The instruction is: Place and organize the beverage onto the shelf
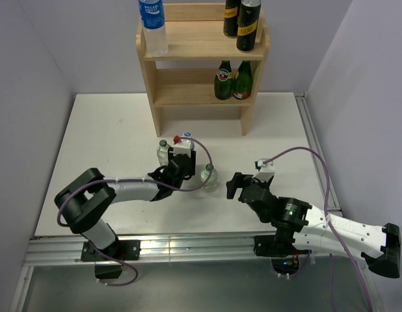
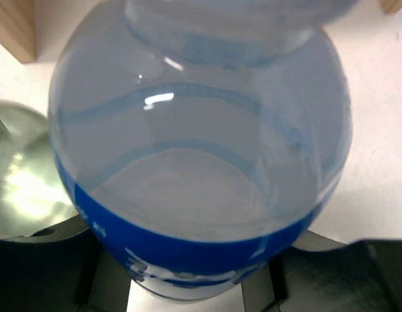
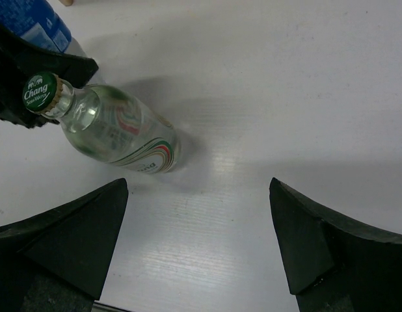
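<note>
Being pinched by left fingers (image 2: 370, 279), a blue-labelled clear water bottle (image 2: 201, 162) — right fingers (image 3: 64, 240) spread, near a green-capped clear bottle (image 3: 116, 130)

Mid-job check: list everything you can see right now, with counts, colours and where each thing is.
shelf: one, light wood, far end of the table
table: one, white, under everything
cans: two, dark with yellow bands, top board, right side
water bottles: two, clear with blue labels; one on the top board at left, one in the left gripper
short bottles: two, clear with green caps, on the table; one just left of the held bottle, one between the grippers
glass bottles: two, dark green with red labels, lower board
left gripper: black, shut on a water bottle
right gripper: black, open, empty
</note>
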Controlling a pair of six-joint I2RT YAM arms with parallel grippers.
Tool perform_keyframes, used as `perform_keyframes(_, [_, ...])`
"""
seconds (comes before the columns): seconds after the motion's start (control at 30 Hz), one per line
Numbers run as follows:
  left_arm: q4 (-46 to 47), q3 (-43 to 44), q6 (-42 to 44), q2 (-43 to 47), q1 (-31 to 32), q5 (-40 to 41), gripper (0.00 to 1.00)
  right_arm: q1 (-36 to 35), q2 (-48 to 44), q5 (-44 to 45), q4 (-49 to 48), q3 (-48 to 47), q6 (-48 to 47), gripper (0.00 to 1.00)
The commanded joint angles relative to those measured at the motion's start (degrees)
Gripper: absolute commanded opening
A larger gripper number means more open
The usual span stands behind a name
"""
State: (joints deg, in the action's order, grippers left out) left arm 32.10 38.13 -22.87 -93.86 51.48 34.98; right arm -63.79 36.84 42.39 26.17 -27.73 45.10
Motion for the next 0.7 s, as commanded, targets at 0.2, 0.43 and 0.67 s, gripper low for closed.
perform_keyframes(0.2, [-43.12, 46.72, 6.87, 8.80, -3.05, -2.02, 0.00, -0.37, -2.12, 1.11, -2.00, 0.74, -0.28, 0.96])
perform_keyframes(0.43, [-66.08, 102.04, 11.71, -9.65, -5.78, -4.83, 0.00, -0.46, -3.18, 1.38, -2.00, 1.01, -0.10, 0.96])
perform_keyframes(0.67, [-53.46, 98.81, 16.81, -6.69, -6.75, -3.69, 0.00, -0.37, -4.85, 1.29, -2.18, 1.53, -0.10, 0.96])
